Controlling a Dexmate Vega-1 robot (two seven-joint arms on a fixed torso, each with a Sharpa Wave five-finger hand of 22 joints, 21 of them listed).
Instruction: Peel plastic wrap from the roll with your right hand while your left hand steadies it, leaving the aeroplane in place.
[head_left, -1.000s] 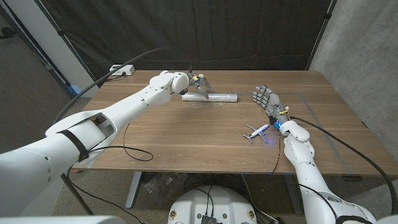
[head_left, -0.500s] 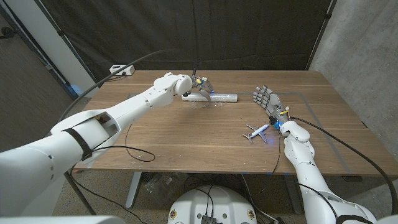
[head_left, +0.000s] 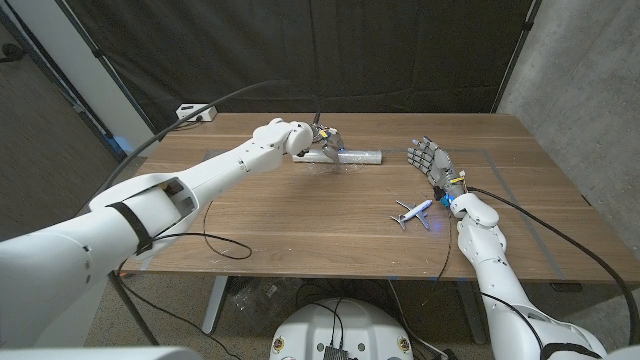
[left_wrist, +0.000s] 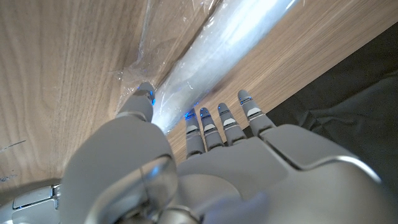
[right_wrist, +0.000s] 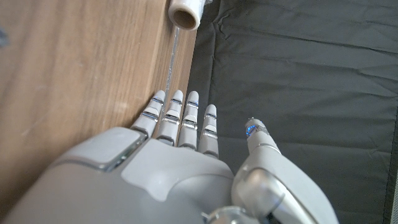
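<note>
Clear plastic wrap on its roll (head_left: 350, 156) lies across the far middle of the brown wooden worktop (head_left: 300, 220) in the head view, and my left hand (head_left: 322, 142) is down on its middle, fingers over the top; my right hand (head_left: 428, 160) stands upright with fingers apart and nothing in it, well apart from the roll, and the aeroplane (head_left: 413, 213) sits just beside that wrist. To do this well, I judge I should press down firmly with the left before the right reaches across, lifting that arm clear of the aeroplane. A white power strip (head_left: 196, 114) rests at the far left corner, a black cable (head_left: 215, 240) loops over the near side, and dark curtains hang behind. In the left wrist view my fingers (left_wrist: 214, 124) rest on the roll, loose film crumpled beside the thumb. In the right wrist view my hand is spread and empty, facing the roll's open end (right_wrist: 186, 14).
</note>
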